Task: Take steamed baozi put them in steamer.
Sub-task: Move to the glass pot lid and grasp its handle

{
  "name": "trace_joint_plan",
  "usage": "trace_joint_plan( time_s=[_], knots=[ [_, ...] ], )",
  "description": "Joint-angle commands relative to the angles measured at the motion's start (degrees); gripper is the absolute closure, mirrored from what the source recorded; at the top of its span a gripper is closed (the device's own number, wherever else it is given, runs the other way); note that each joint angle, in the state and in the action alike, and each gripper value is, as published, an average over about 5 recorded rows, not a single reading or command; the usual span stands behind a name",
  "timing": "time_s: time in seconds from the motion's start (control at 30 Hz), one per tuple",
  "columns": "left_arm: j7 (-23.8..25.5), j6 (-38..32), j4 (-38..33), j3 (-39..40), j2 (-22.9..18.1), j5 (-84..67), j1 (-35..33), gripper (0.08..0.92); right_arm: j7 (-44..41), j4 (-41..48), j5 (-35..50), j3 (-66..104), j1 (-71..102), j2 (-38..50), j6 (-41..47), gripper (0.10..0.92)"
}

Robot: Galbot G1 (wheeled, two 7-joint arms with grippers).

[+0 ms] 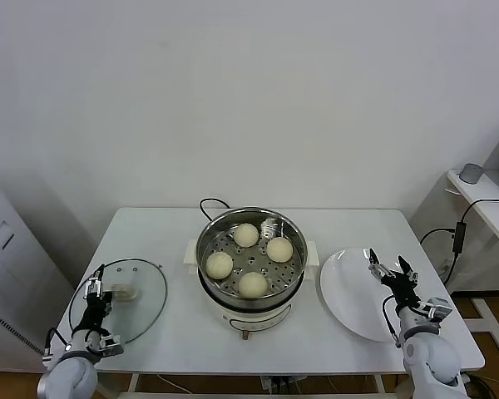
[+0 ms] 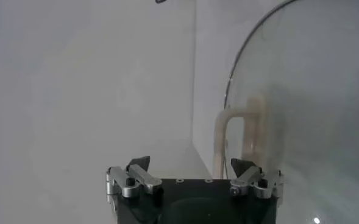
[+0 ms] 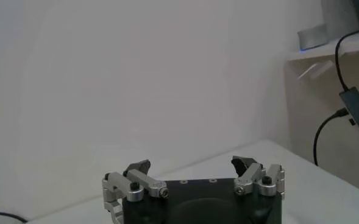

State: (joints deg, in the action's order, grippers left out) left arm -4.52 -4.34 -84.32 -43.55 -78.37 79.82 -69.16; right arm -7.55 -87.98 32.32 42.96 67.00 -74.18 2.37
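four buns [image 1: 246, 235] sitting in the steamer [image 1: 250, 259] at frame centre. left gripper [image 1: 94, 293] spread open, lower left over the glass lid [image 1: 141, 299]. right gripper [image 1: 390, 271] spread open, lower right above the plate [image 1: 349, 293].

From the head view you look down from above at the steamer [image 1: 249, 259] in the middle. Your left wrist camera sits low and close to the glass lid [image 2: 301, 97], left of the steamer. Your right wrist camera faces the wall from low, right of the steamer
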Motion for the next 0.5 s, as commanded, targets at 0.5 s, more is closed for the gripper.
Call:
trace_joint_plan(
  time_s=[0.5],
  knots=[
    [-1.8, 2.9, 3.4, 0.9, -0.8, -1.6, 3.2, 0.177, -0.1, 0.8, -0.5, -0.2, 0.1, -0.4, -0.3, 0.203]
  ],
)
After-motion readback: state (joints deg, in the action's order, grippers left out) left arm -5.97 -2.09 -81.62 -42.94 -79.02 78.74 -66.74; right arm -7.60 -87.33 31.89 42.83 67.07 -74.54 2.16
